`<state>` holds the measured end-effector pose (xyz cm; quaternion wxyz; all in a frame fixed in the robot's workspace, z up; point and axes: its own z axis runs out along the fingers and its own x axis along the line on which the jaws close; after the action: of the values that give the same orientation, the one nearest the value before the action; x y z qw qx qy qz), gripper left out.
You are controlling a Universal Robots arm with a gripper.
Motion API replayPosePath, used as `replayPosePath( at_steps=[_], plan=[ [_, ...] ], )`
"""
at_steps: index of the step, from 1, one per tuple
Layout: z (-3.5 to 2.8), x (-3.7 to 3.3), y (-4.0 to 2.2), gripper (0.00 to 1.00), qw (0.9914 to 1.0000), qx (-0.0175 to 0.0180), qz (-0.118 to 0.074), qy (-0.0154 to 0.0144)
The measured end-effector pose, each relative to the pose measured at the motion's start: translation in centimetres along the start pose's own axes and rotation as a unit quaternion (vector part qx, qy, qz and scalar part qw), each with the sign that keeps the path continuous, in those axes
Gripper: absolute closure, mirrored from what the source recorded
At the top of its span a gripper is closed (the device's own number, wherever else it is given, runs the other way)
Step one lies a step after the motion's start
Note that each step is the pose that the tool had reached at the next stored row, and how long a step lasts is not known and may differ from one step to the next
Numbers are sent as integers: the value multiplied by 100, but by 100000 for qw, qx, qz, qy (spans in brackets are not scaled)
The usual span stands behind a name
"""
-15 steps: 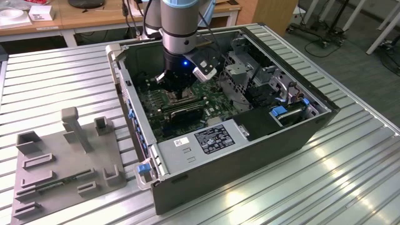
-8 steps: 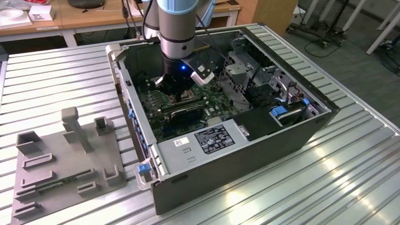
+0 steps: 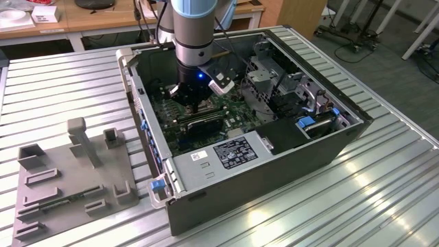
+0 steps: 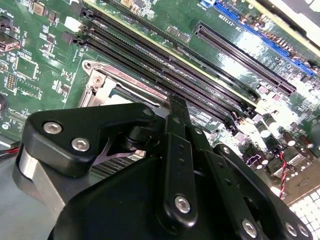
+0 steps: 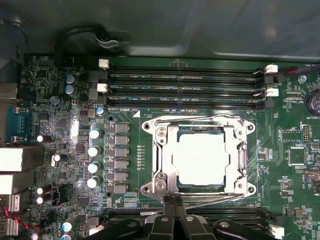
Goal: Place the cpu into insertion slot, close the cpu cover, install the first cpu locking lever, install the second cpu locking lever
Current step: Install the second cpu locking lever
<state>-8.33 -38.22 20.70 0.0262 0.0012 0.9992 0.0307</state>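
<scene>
The cpu (image 5: 200, 160), a pale square chip, lies flat in the socket on the green motherboard. The cpu cover (image 5: 161, 165), a silver frame, lies closed around it, with the chip showing through its window. A thin wire lever (image 5: 200, 119) runs along the socket edge beside the memory slots. My gripper (image 5: 173, 200) is shut, its black fingertips together at the opposite socket edge with nothing visible between them. In the second wrist view the gripper (image 4: 178, 102) points down at the socket rim (image 4: 97, 82). In the exterior view the gripper (image 3: 200, 107) hangs inside the open computer case, just above the socket (image 3: 205, 122).
Long black memory slots (image 5: 185, 82) and capacitors (image 5: 94, 157) flank the socket. Case walls (image 3: 147, 128), a drive cage (image 3: 274, 82) and a labelled power supply (image 3: 226, 152) hem in the arm. A grey parts fixture (image 3: 75, 175) sits on the slatted table at the exterior view's left.
</scene>
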Motion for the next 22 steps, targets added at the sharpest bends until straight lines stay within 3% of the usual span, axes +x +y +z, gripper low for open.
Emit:
replayPosePath(
  at_steps=[6, 13, 22],
  plan=[
    [8, 35, 2, 89, 100000, -12, -14, -270],
    [33, 102, 8, 89, 99996, -4, -54, -868],
    [49, 122, 37, 89, 99991, -8, -82, -1339]
  ],
)
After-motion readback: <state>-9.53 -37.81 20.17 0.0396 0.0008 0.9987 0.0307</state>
